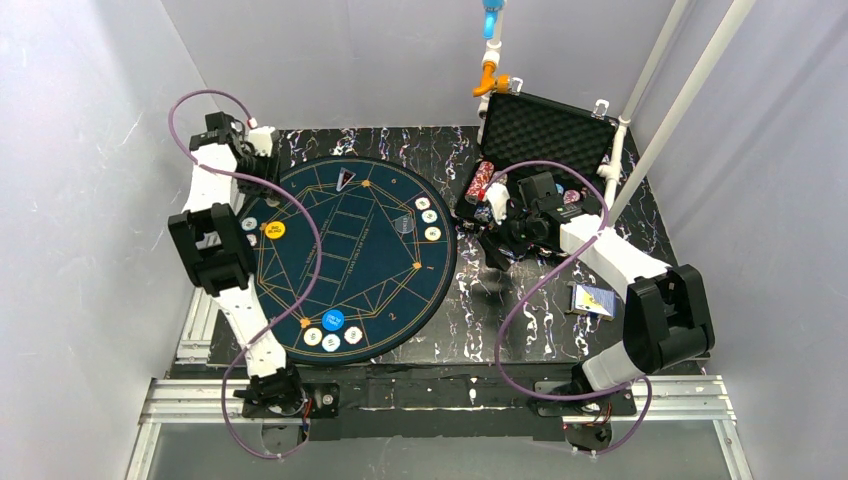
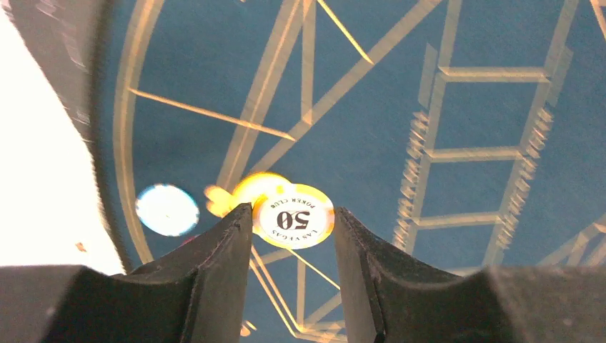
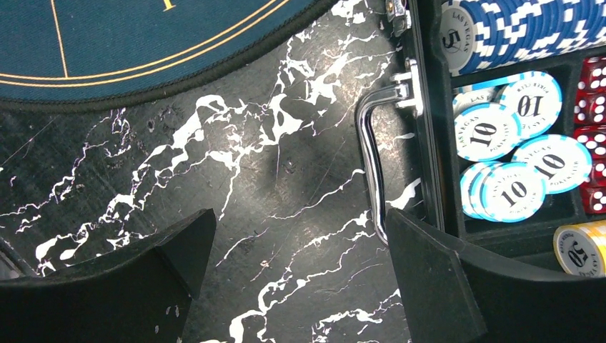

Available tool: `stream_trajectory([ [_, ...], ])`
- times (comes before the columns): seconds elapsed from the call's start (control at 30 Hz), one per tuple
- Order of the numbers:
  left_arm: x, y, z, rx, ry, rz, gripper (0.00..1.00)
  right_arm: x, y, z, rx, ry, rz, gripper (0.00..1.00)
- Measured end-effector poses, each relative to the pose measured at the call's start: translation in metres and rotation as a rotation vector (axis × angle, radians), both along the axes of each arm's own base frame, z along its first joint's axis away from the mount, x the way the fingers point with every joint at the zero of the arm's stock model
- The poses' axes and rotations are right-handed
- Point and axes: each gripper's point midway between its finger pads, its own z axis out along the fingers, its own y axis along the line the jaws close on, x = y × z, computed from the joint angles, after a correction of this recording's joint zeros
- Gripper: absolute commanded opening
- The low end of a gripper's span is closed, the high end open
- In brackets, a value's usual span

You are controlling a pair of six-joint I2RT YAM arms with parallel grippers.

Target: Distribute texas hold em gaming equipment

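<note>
My left gripper point(image 2: 293, 214) is shut on a yellow "50" poker chip point(image 2: 295, 216), held by its rim at the fingertips above the dark-blue mat point(image 2: 429, 107). A blurred yellow button disc point(image 2: 254, 187) and a white chip point(image 2: 166, 209) lie beneath it. From above, that gripper point(image 1: 266, 198) hangs over the mat's left edge near the yellow button point(image 1: 275, 230). My right gripper point(image 3: 300, 214) is open over bare marble table beside the case handle point(image 3: 371, 157), with nothing between its fingers. The case holds blue chips point(image 3: 529, 28), light-blue "10" chips point(image 3: 514, 189) and a yellow chip point(image 3: 580, 248).
A blue button point(image 1: 333, 320) with white chips point(image 1: 313, 337) lies at the mat's near edge. More chips point(image 1: 429, 216) sit on its right side. The open black case point(image 1: 545, 130) stands at the back right. A deck of cards point(image 1: 592, 300) lies by the right arm. Red dice point(image 3: 593, 107) are in the case.
</note>
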Motion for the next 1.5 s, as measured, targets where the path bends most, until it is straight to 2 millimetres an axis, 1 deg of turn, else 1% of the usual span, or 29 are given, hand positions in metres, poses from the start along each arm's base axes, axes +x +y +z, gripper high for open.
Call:
stream_trajectory([
  [0.03,0.007,0.005,-0.004,-0.005,0.012,0.008,0.29,-0.001,0.0,-0.001,-0.001,0.005,0.002,0.98],
  [0.07,0.02,0.015,-0.009,0.0,-0.003,0.02,0.29,-0.002,0.0,-0.002,-0.002,0.01,0.003,0.98],
  [0.13,0.032,0.034,-0.022,0.016,-0.004,0.055,0.29,-0.002,0.0,-0.003,-0.002,0.014,0.005,0.98],
  [0.2,0.033,0.053,-0.04,0.033,0.024,0.091,0.29,-0.003,0.001,-0.003,0.0,0.016,0.007,0.98],
  [0.27,0.031,0.068,-0.052,0.05,0.048,0.12,0.29,-0.003,0.001,-0.003,0.002,0.017,0.009,0.98],
  [0.33,0.029,0.078,-0.061,0.069,0.069,0.14,0.29,-0.003,0.001,-0.003,0.003,0.019,0.01,0.98],
  [0.37,0.029,0.081,-0.062,0.078,0.072,0.144,0.29,-0.003,0.001,-0.004,0.002,0.02,0.01,0.98],
  [0.5,0.036,0.083,-0.062,0.099,0.061,0.14,0.3,-0.003,0.001,-0.006,0.0,0.025,0.011,0.98],
  [0.7,0.038,0.081,-0.061,0.103,0.057,0.13,0.3,-0.003,0.001,-0.01,-0.005,0.036,0.012,0.98],
  [0.77,0.038,0.081,-0.064,0.102,0.06,0.128,0.3,-0.003,0.001,-0.01,-0.006,0.037,0.012,0.98],
  [0.87,0.038,0.081,-0.073,0.099,0.075,0.125,0.3,-0.004,0.001,-0.011,-0.006,0.041,0.011,0.98],
  [1.07,0.037,0.081,-0.083,0.095,0.092,0.12,0.36,-0.004,0.001,-0.013,-0.009,0.046,0.012,0.98],
  [1.2,0.039,0.082,-0.083,0.098,0.085,0.118,0.46,-0.004,0.001,-0.013,-0.008,0.047,0.012,0.98],
  [1.27,0.039,0.082,-0.083,0.1,0.083,0.116,0.47,-0.004,0.001,-0.013,-0.008,0.047,0.012,0.98],
  [1.43,0.04,0.081,-0.083,0.101,0.081,0.114,0.46,-0.004,0.001,-0.013,-0.007,0.048,0.013,0.98],
  [1.5,0.04,0.08,-0.083,0.101,0.081,0.111,0.47,-0.004,0.001,-0.013,-0.007,0.049,0.013,0.98],
])
